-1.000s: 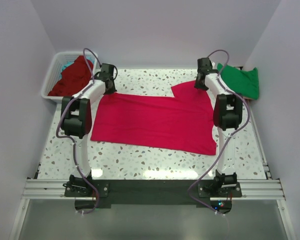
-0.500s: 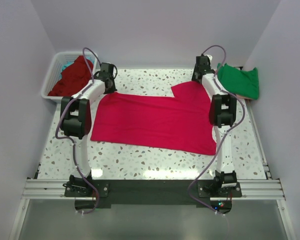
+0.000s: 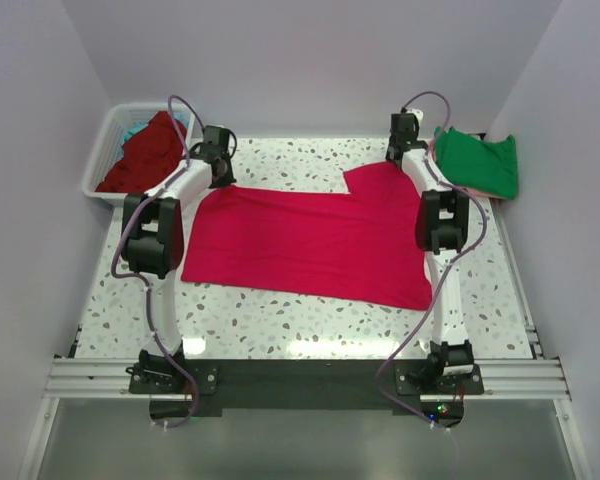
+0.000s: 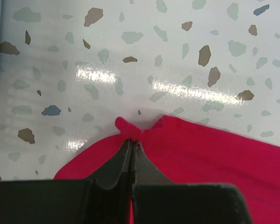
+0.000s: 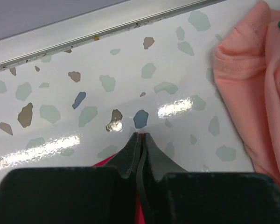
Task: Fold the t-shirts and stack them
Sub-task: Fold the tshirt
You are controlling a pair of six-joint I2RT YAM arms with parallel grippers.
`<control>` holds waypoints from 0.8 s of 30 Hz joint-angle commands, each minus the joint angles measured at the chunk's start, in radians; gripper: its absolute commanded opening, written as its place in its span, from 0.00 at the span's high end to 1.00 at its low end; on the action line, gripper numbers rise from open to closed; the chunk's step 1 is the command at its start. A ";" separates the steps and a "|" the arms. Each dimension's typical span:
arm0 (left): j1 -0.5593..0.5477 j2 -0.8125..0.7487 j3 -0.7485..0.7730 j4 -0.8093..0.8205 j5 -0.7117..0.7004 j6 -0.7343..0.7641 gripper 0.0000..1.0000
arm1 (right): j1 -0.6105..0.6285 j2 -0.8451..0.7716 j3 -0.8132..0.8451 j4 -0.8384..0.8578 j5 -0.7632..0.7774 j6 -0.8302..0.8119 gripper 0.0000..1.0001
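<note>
No legible text or markings anywhere.

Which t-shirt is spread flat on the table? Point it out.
The crimson-pink t-shirt, lying open across the middle of the table. The dark red t-shirt is bunched in the white basket, and the green t-shirt lies piled at far right.
</note>
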 commanded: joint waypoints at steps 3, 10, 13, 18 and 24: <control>-0.004 -0.031 0.021 0.015 -0.029 -0.003 1.00 | -0.007 -0.034 -0.006 0.013 0.015 0.004 1.00; -0.004 -0.053 0.014 0.027 -0.052 -0.027 1.00 | -0.007 -0.106 -0.054 0.027 0.015 -0.008 1.00; -0.004 -0.068 0.014 0.036 -0.051 -0.035 1.00 | -0.007 -0.167 -0.103 0.048 0.018 -0.011 1.00; -0.004 -0.097 0.005 0.056 -0.055 -0.041 1.00 | -0.007 -0.291 -0.210 0.096 0.015 -0.007 1.00; -0.004 -0.117 -0.011 0.081 -0.071 -0.050 1.00 | -0.007 -0.408 -0.289 0.093 0.015 0.003 1.00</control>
